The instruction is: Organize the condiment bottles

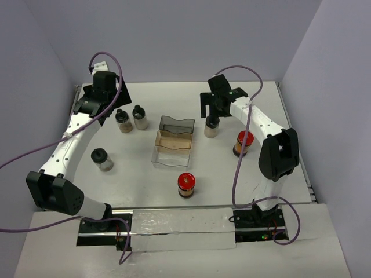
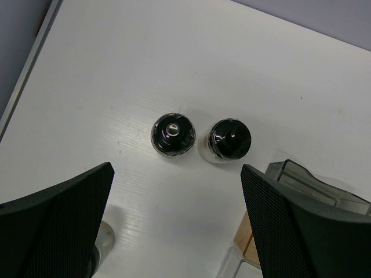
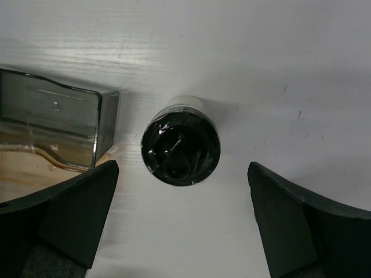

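Six condiment bottles stand on the white table. Two black-capped clear ones (image 1: 122,120) (image 1: 139,116) stand side by side at the left, seen from above in the left wrist view (image 2: 172,134) (image 2: 230,139). A third (image 1: 102,158) stands nearer, alone. A fourth (image 1: 212,125) stands right of the tray and shows in the right wrist view (image 3: 181,147). Two red-capped amber ones stand at the right (image 1: 244,142) and front centre (image 1: 186,185). My left gripper (image 1: 97,109) (image 2: 177,231) is open and empty, raised behind the pair. My right gripper (image 1: 219,103) (image 3: 182,231) is open and empty above the fourth bottle.
A clear rectangular plastic tray (image 1: 174,142) lies mid-table with nothing in it; its end shows in the left wrist view (image 2: 301,185) and the right wrist view (image 3: 52,116). Grey walls enclose the table on three sides.
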Robot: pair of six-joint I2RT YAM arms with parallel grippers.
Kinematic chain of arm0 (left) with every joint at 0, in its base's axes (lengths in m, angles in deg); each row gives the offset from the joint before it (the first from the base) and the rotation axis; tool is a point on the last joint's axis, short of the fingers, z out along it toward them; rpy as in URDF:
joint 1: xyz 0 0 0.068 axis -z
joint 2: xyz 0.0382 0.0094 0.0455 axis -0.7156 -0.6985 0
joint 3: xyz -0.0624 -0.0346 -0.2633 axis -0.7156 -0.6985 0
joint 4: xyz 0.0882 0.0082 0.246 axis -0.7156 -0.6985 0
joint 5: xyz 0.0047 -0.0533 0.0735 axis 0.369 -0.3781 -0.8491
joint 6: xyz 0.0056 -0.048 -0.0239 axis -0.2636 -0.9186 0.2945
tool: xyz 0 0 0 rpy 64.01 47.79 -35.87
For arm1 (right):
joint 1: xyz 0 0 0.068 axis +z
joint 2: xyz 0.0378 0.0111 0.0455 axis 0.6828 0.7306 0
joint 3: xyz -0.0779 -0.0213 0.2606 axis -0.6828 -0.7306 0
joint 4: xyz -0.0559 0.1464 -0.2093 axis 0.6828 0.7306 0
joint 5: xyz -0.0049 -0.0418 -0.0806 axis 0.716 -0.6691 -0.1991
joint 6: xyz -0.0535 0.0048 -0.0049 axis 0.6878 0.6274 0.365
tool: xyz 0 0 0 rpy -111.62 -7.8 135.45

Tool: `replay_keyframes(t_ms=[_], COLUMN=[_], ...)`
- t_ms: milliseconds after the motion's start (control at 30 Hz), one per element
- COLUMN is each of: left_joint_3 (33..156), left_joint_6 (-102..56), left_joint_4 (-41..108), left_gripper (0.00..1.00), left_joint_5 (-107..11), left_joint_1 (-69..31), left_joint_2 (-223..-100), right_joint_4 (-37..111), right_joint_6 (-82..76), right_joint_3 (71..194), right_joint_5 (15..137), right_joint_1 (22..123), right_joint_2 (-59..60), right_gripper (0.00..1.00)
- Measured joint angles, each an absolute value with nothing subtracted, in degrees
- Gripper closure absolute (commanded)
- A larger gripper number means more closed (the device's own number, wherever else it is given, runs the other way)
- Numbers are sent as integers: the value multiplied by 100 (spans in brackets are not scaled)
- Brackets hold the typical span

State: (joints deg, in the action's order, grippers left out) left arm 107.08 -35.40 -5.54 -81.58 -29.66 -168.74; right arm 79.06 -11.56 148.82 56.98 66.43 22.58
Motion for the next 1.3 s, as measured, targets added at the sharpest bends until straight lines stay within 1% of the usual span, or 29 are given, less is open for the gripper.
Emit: replay_keyframes(t_ms=[400, 600, 700, 767, 833, 900, 1033, 1100, 1167, 1300], left_joint_3=[10710, 10710, 10710, 10710, 10710, 10708, 10710, 10708, 10708, 10708], left_joint_6=[-3679, -3683, -3677, -3672, -3671, -3671, -3673, -3673, -3673, -3673], left_joint_4=[-617, -645, -657, -679, -687, -687, -687, -687, -687, -687], left_gripper=[0, 1, 1, 1, 0, 0, 0, 0, 0, 1], left_joint_5=[-8115, -8085, -8067, -8061, -8057, -8057, -8053, -8055, -8055, -8053], left_joint_1=[-2965, -2966, -2964, -2966, -2966, -2966, -2966, -2966, -2964, -2966], left_joint_2=[-17005, -17012, -17012, -17012, -17012, -17012, -17012, -17012, -17012, -17012], right_joint_4=[7801, 7726, 7722, 7710, 7700, 7687, 7639, 7593, 7590, 7583], right_joint_6=[-1156, -1156, -1159, -1159, -1158, -1156, -1159, -1163, -1158, -1156], right_joint_3=[14878, 14859, 14838, 14835, 14828, 14825, 14800, 14755, 14726, 14722], right_joint_5=[5977, 5975, 5903, 5845, 5808, 5778, 5751, 5748, 5745, 5747], right_joint_1=[6530, 6530, 6530, 6530, 6530, 6530, 6530, 6530, 6530, 6530], right_joint_2=[2624, 2662, 2696, 2732, 2759, 2768, 2775, 2775, 2782, 2831], right_gripper=[0, 3, 7, 12, 14, 19, 25, 24, 20, 24])
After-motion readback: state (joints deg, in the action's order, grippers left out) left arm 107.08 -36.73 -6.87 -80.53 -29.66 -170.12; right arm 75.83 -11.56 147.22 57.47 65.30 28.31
